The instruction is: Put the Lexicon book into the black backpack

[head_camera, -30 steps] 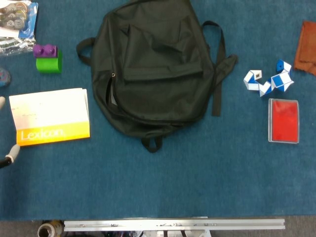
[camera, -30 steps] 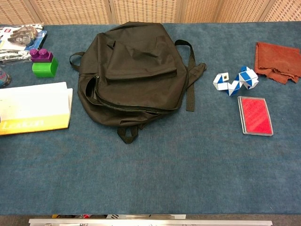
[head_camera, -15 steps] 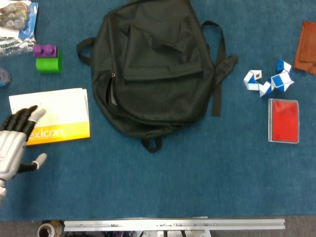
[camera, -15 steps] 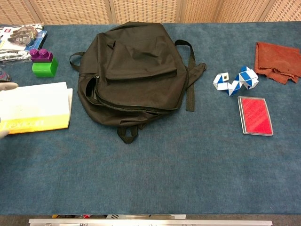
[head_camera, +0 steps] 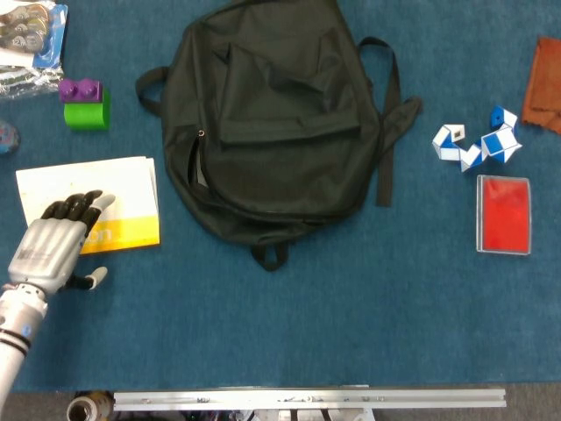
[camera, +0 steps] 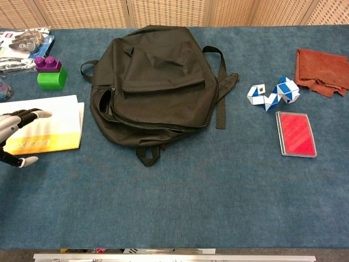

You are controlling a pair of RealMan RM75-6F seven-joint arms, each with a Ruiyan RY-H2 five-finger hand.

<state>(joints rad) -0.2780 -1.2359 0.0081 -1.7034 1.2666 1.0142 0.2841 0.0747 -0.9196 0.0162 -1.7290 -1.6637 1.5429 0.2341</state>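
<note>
The left hand [head_camera: 54, 239] hovered with fingers spread over the Lexicon book [head_camera: 114, 197], which lay flat at nine o'clock from the black backpack [head_camera: 272, 123]. Reaching was in hand; next, I think, it must grip the book.

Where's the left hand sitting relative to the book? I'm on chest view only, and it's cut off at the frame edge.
Observer: The head view shows the whole left hand. It is over the Lexicon book's lower-left corner, fingers extended, gripping nothing.
Operator: Thumb?
Observer: Off the book, over the table below its yellow edge.
Operator: Backpack open?
Observer: The black backpack zip gapes on the side facing the book, with grey lining showing.
</note>
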